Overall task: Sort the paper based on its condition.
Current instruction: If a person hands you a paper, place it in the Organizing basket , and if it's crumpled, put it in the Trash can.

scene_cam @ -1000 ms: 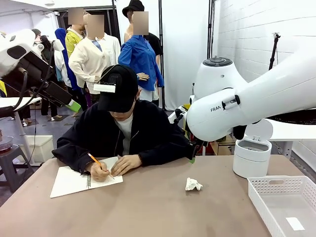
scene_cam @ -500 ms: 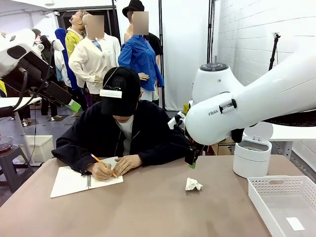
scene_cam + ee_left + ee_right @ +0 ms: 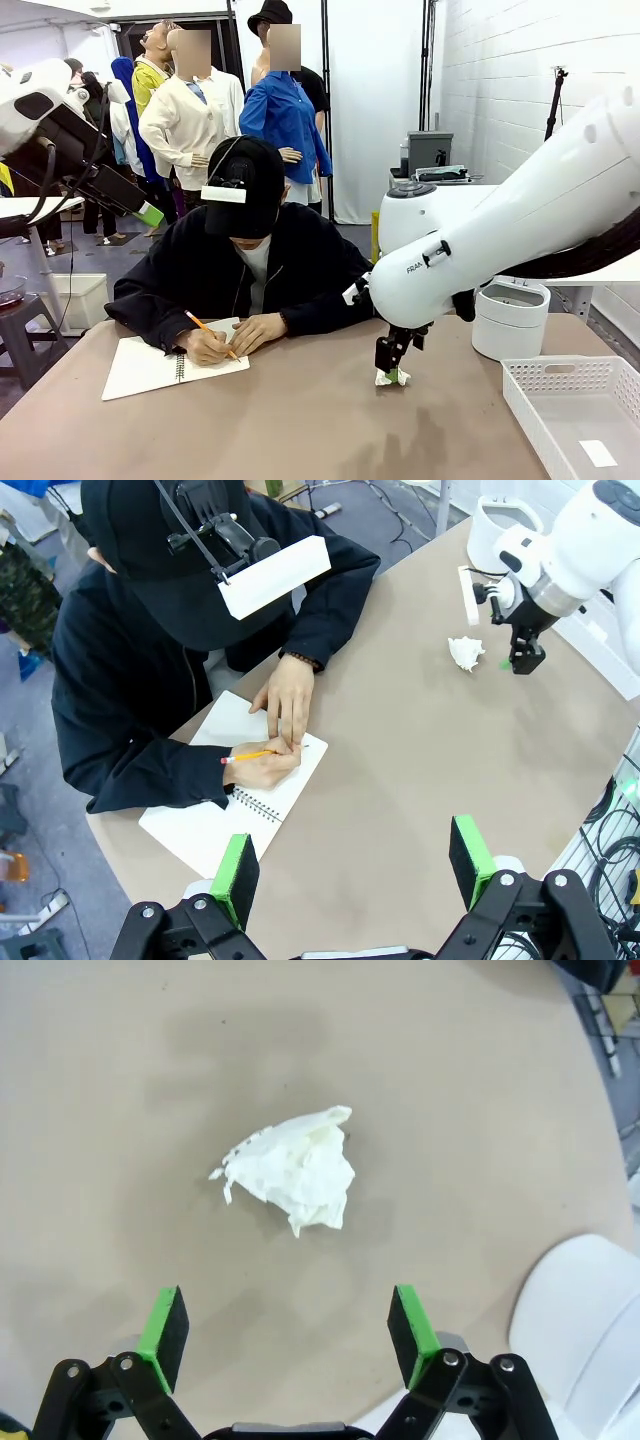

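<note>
Honestly, my right claw hangs wide open and empty over the crumpled paper, so closing off-centre could flick it across the tabletop.

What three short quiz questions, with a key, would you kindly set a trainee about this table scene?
1. True or false: the right gripper is shut on the crumpled paper.
2. What does the person's hand hold over the notebook? A) pencil B) scissors C) cup
3. Fill in: the white tray holds one flat white ____.
Key: 1 false, its jaws stand open; 2 A; 3 slip.
</note>
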Controlling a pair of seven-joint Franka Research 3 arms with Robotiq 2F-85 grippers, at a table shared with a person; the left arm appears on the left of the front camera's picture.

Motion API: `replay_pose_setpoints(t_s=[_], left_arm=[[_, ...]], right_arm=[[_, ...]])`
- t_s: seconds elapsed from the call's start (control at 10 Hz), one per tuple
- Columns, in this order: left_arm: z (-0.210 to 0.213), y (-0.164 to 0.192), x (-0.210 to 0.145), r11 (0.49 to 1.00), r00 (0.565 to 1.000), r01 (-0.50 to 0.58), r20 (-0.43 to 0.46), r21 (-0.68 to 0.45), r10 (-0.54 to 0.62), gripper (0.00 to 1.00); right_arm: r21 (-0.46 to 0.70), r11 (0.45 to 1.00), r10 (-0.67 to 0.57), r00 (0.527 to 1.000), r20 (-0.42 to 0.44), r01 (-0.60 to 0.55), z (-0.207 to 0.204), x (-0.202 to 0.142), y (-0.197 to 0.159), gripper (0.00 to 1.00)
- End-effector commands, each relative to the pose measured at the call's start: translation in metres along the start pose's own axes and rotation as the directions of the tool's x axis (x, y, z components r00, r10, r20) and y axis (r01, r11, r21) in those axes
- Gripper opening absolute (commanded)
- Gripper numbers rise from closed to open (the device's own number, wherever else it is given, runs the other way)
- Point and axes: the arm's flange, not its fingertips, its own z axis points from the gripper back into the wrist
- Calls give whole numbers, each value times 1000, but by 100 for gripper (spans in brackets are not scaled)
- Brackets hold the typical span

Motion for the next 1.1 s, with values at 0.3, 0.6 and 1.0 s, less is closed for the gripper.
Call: replay_pose_setpoints(t_s=[0.3,0.6,1.0], left_arm=[[0,0,0,1000,1000,-1,2,0,1,100],[0,0,0,1000,1000,-1,2,0,1,100],[0,0,0,1000,1000,-1,2,0,1,100]], right_arm=[[81,996,22,1000,-19,-20,-28,32,-11,100],[134,991,1,998,-57,7,-45,42,-22,100],[156,988,-2,994,-105,19,-59,44,-25,100]])
